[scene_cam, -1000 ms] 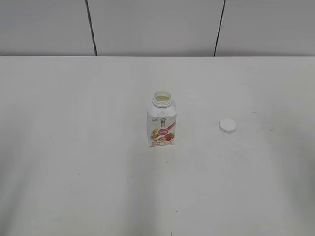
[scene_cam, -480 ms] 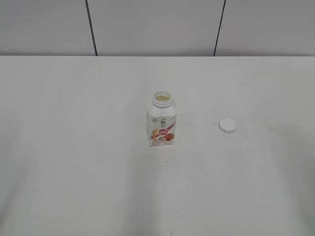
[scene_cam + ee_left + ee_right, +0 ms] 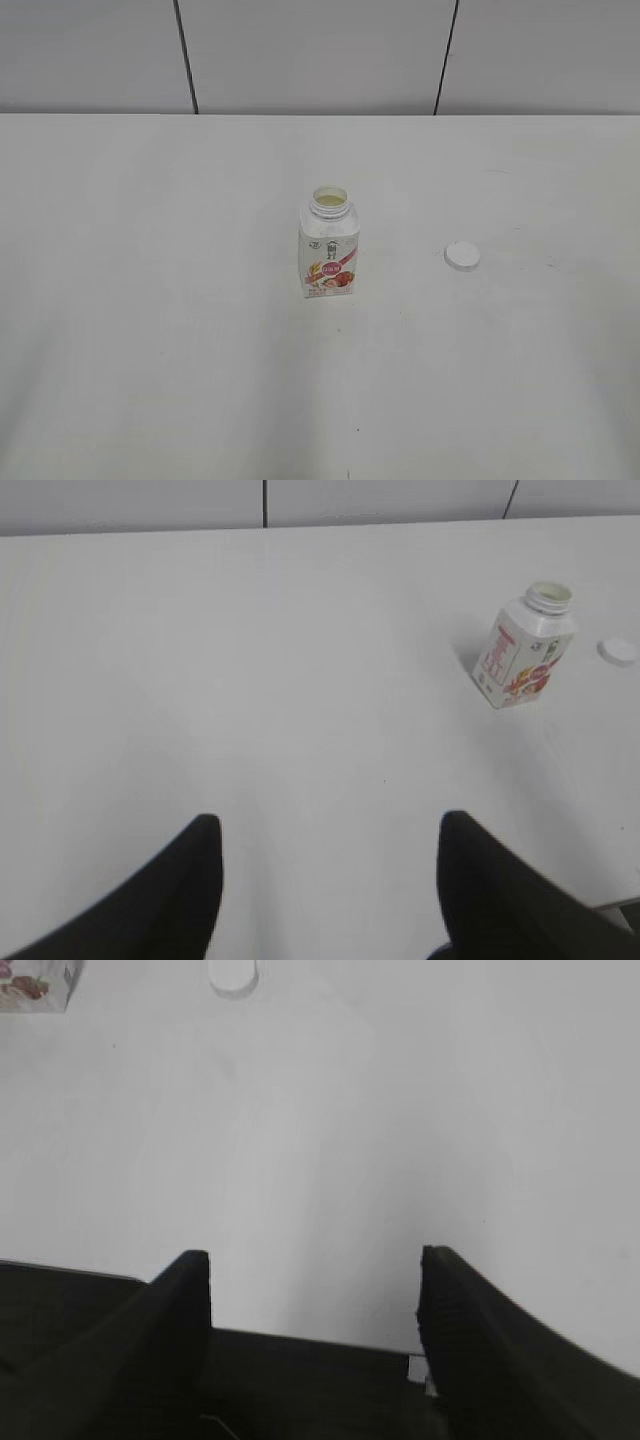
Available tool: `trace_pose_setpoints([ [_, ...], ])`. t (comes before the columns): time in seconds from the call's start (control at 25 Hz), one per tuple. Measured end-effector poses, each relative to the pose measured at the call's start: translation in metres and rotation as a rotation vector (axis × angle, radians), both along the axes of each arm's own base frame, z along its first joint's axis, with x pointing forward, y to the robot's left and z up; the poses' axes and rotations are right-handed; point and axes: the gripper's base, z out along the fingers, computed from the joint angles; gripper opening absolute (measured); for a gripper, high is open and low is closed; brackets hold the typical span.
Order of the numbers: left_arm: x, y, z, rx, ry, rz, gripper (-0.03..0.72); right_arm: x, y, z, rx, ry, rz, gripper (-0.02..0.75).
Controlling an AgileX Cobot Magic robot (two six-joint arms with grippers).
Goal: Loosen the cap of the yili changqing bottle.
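The yili changqing bottle (image 3: 329,247) stands upright in the middle of the white table, its wide neck open and uncapped. It also shows in the left wrist view (image 3: 523,650), far right, and its bottom edge shows in the right wrist view (image 3: 35,985). The white cap (image 3: 462,256) lies flat on the table to the bottle's right, apart from it; it also shows in the left wrist view (image 3: 617,651) and the right wrist view (image 3: 233,975). My left gripper (image 3: 325,825) is open and empty, far from the bottle. My right gripper (image 3: 312,1260) is open and empty over the table's front edge. Neither gripper shows in the exterior view.
The white table (image 3: 150,300) ends at a grey panelled wall (image 3: 320,50) at the back. In the right wrist view the table's near edge (image 3: 310,1338) runs between my fingers, with dark space below it.
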Motion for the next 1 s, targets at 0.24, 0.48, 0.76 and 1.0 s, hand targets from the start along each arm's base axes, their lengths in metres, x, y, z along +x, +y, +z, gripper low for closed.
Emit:
trace_pose_setpoints([
  [0.24, -0.001, 0.000, 0.000, -0.005, -0.008, 0.002, 0.426, -0.030, -0.006, 0.003, 0.038, -0.190, 0.000, 0.498],
  [0.48, -0.002, 0.000, 0.000, -0.006, -0.009, 0.003, 0.426, -0.040, -0.008, 0.002, 0.048, -0.248, 0.000, 0.498],
  [0.76, -0.002, 0.000, 0.000, -0.004, -0.009, 0.005, 0.424, -0.039, -0.009, 0.002, 0.035, -0.250, -0.007, 0.494],
  [1.0, -0.001, 0.001, 0.000, 0.000, -0.009, 0.008, 0.424, -0.039, -0.010, 0.002, 0.022, -0.252, -0.019, 0.494],
])
